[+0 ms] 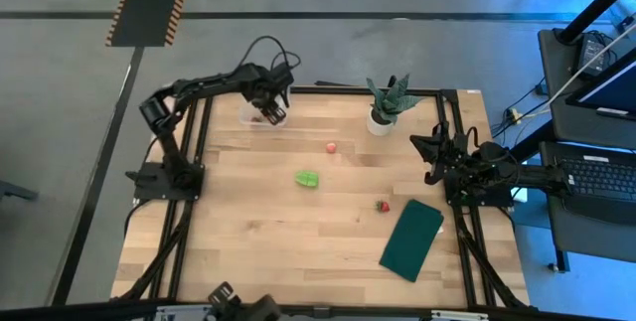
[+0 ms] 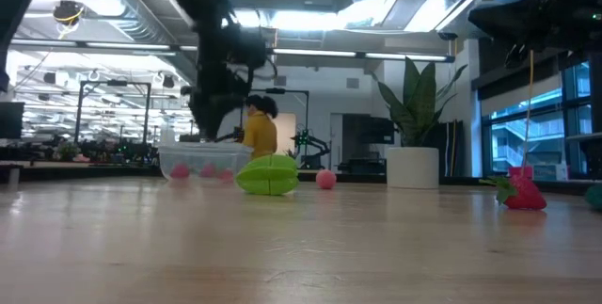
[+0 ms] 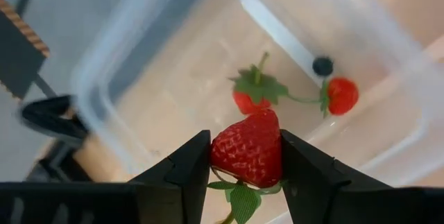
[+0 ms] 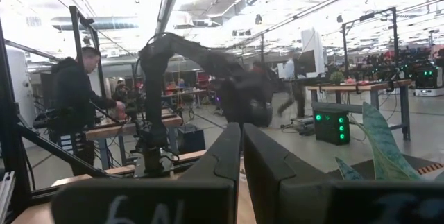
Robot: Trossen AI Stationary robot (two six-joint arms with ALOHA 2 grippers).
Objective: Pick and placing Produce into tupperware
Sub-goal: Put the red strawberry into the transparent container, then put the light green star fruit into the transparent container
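Risk sits mostly with the left pincer [image 3: 244, 156], which hangs over the small clear plastic rectangular tub [image 1: 254, 114] at the table's far left corner and clamps a red strawberry [image 3: 247, 148] between its two dark fingers. If the fingers part while the pincer is off-centre, the berry could strike the tub's rim and bounce onto the wooden table [image 1: 298, 241]; I judge that unlikely, since the tub's floor fills the wrist view right below the berry. A leafy stem hangs under the berry and could cling to a finger on release.

Directly beneath the left pincer, the tub already holds two smaller red strawberries with green leaves [image 3: 252, 93], lying close together and joined by a thin stem; a small dark round spot beside them I cannot identify.

Rightward from that pincer, three pieces wait on the table: a bright green lumpy piece [image 1: 307, 179] near the middle, a small pinkish round fruit [image 1: 331, 147] beyond it, and a lone red strawberry [image 1: 382, 206] just beside a flat dark green rectangle [image 1: 411, 240]. A spiky green plant in a white pot [image 1: 386, 102] stands near the far edge.

Far right, the right pincer [image 4: 241, 154] waits at the table's edge, fingers nearly together and holding nothing.
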